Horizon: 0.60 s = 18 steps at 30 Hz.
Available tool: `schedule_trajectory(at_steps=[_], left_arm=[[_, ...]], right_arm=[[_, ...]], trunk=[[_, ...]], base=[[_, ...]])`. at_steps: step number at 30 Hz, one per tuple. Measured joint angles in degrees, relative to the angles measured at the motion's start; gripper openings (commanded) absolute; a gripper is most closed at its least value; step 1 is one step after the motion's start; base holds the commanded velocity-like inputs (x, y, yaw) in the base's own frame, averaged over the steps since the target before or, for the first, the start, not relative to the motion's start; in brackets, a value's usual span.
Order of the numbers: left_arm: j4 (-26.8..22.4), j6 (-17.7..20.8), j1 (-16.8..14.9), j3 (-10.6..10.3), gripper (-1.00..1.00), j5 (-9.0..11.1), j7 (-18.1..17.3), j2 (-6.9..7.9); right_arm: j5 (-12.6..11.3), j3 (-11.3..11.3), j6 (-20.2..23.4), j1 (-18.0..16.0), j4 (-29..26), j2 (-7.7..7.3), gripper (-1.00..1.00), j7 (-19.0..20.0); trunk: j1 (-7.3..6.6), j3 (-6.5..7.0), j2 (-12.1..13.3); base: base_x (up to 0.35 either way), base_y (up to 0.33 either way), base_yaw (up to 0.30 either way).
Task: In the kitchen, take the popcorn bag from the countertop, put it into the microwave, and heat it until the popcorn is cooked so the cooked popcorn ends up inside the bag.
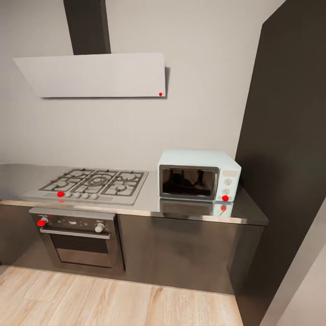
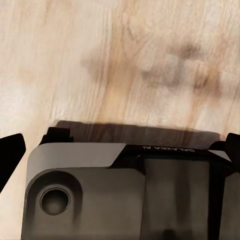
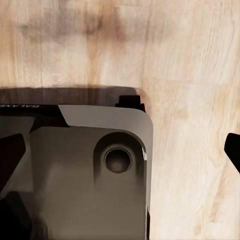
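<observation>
The pale mint-blue boxy microwave (image 1: pixel 199 175) with a dark glass door is seen standing on the grey brushed-metal tabletop (image 1: pixel 190 212), at its right end, next to a tall dark panel (image 1: pixel 290 136). The door is shut. A white knob and a red dot are carried on the side panel. To the left of the microwave, well apart, a steel gas hob with dark grey grates (image 1: pixel 93 183) is set into the tabletop, above a black built-in oven with a steel handle (image 1: pixel 77 240). A pale slanted extractor hood (image 1: pixel 97 74) is mounted on the wall above the hob.

The tan paper popcorn bag cannot be located in these views, so its direction from either hand cannot be given, and no nearer arm can be named. It is judged that the bag must be found on another stretch of tabletop before any grasp is planned.

In both wrist views, light wooden floor (image 2: pixel 120 60) and the robot's dark grey base (image 2: pixel 125 190) are shown below. The black fingertips of the left hand (image 2: pixel 11 150) and right hand (image 3: pixel 233 150) are seen at the frame edges, spread wide and holding nothing.
</observation>
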Motion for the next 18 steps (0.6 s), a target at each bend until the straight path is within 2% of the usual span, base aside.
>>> schedule_trajectory(at_steps=[10,11,14,15,18], left_arm=[[0.0,0.0,0.0,0.0,1.0,0.0,0.0,-0.08],[0.0,0.0,0.0,0.0,1.0,-0.1,0.0,-0.12],[0.0,0.0,0.0,0.0,1.0,-0.1,0.0,-0.17],[0.0,0.0,0.0,0.0,1.0,-0.1,0.0,-0.17],[0.0,0.0,0.0,0.0,1.0,-0.1,0.0,-0.18]], right_arm=[[0.2,0.2,0.2,0.0,-0.1,0.17,1.0,0.1],[0.8,0.5,0.4,0.0,-0.1,0.26,1.0,0.1],[6.2,5.3,0.7,-0.1,-0.3,0.67,1.0,-0.5],[7.1,6.1,0.8,-0.1,-0.9,0.85,1.0,-0.6],[8.5,7.4,1.9,-0.1,-10.3,4.18,1.0,-0.9]], trunk=[[0.0,0.0,0.0],[0.0,0.0,0.0],[0.0,0.0,0.0],[0.0,0.0,0.0],[0.0,0.01,0.0]], base=[[0.0,0.0,0.001],[0.0,0.0,0.0],[0.0,0.0,0.0],[0.0,0.0,0.0],[0.0,0.0,0.0]])
